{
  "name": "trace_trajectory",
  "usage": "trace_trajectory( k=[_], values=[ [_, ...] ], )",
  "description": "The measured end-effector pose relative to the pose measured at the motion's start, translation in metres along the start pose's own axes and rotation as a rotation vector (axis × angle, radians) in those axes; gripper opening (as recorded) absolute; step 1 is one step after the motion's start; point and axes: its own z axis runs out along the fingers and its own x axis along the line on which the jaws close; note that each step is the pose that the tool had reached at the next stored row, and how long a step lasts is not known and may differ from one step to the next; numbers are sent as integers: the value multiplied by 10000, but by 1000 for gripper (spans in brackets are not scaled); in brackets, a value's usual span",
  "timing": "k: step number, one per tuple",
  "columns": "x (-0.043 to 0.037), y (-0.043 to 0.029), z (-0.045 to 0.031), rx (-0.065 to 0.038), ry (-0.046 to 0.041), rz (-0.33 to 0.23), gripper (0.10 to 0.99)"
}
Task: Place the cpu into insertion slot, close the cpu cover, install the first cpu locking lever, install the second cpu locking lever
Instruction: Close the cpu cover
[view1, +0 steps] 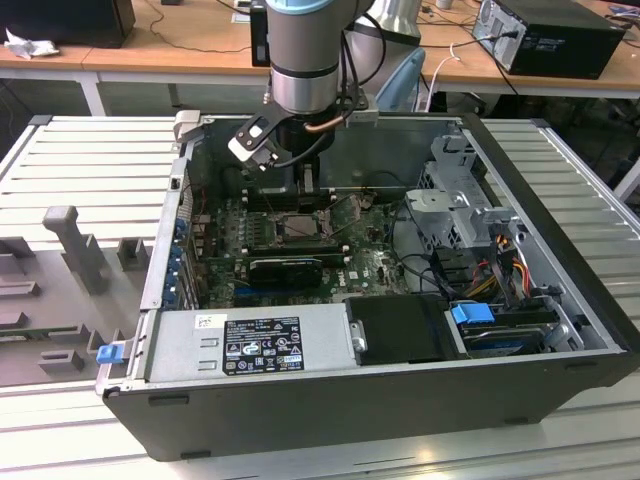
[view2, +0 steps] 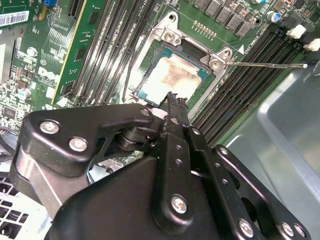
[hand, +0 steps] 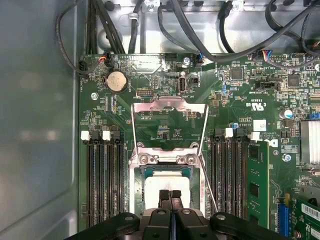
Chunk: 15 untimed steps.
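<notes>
Closed claw (hand: 170, 199), both fingers pressed together, low over the cpu (hand: 152, 189). Flat inside the insertion slot (hand: 137, 192), pale face up, in both wrist views. Open cpu cover (hand: 170, 104), tipped back from the slot toward the coin battery (hand: 116, 80). Free locking lever (hand: 209, 187) beside the slot. Cannot tell if fingertips touch the chip. In the exterior view, arm (view1: 300, 50) reaching into the open computer case (view1: 350, 410) on the desk (view1: 90, 150).

You've got an open PC case (view1: 350, 410), silver power supply (view1: 250, 345) at the exterior view's lower middle, grey fixtures (view1: 70, 240) at its left, coin battery (hand: 116, 80) in the first wrist view.
</notes>
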Motion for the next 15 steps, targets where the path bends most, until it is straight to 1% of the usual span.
trace_trajectory(
  k=[15],
  values=[
    [1,2,-30,-3,4,0,106]
  ],
)
